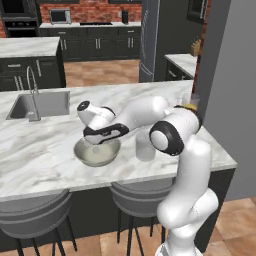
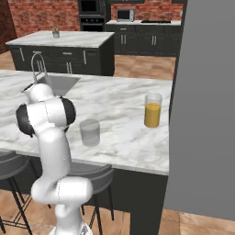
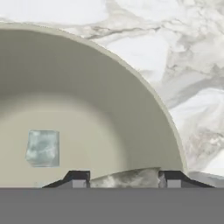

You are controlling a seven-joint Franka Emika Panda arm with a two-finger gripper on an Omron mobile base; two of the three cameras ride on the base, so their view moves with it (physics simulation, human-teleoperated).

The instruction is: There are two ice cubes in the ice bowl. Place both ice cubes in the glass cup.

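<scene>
Down in the lower middle of the left base view, the ice bowl (image 1: 97, 152) sits on the white marble counter (image 1: 45, 155). The gripper (image 1: 98, 145) is above the bowl, with the white arm bending over it. Just to the right of the bowl stands the glass cup (image 1: 145, 146). It looks empty, so no ice seems to be in it yet. A sink (image 1: 42, 105) is at the upper left.

Near the middle of the right base view, the glass cup (image 2: 90, 132) stands on the counter, and it looks empty here too. To its right, well apart, is a glass of orange drink (image 2: 153, 110). The arm hides the bowl.

At the bottom of the hand view, the two dark fingertips (image 3: 78, 179) are half shut, with a pale cloudy ice cube (image 3: 127, 178) between them. It looks pinched, but I cannot be sure it is held tight. The other ice cube (image 3: 42, 148) lies on the bowl's floor at the lower left. The bowl's rim (image 3: 144, 87) curves across the picture.

So only one cube is still in the bowl. The other has been lifted, and both must still go into the cup.
</scene>
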